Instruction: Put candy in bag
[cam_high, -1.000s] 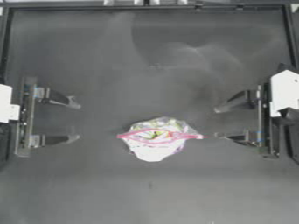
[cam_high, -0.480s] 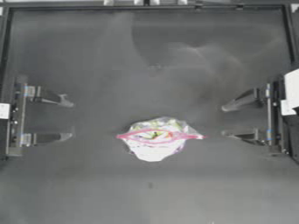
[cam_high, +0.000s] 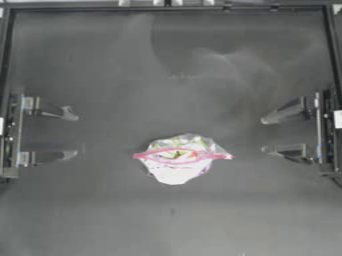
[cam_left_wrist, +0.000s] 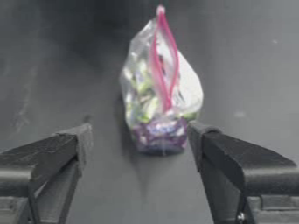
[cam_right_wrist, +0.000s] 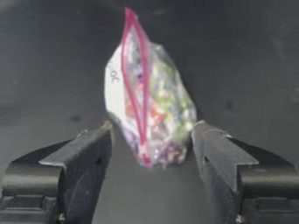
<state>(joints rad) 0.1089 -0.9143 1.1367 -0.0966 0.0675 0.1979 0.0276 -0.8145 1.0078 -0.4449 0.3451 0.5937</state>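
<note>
The bag (cam_high: 179, 157) is a clear zip bag with a pink-red seal strip and colourful contents, and it lies in the middle of the table. It also shows in the left wrist view (cam_left_wrist: 161, 96) and the right wrist view (cam_right_wrist: 149, 105), some way beyond the jaws. My left gripper (cam_high: 72, 135) is drawn back at the left side, open and holding nothing. At the right side my right gripper (cam_high: 266, 134) is drawn back too, open and holding nothing. The candy is not in view as a loose piece; I cannot pick it out among the bag's contents.
Dark table all round the bag, with a raised frame (cam_high: 167, 6) along the far edge. Each arm's mount stands at its own side of the table.
Both arms have pulled back outward toward their own sides, away from the bag. The bag has not moved.
</note>
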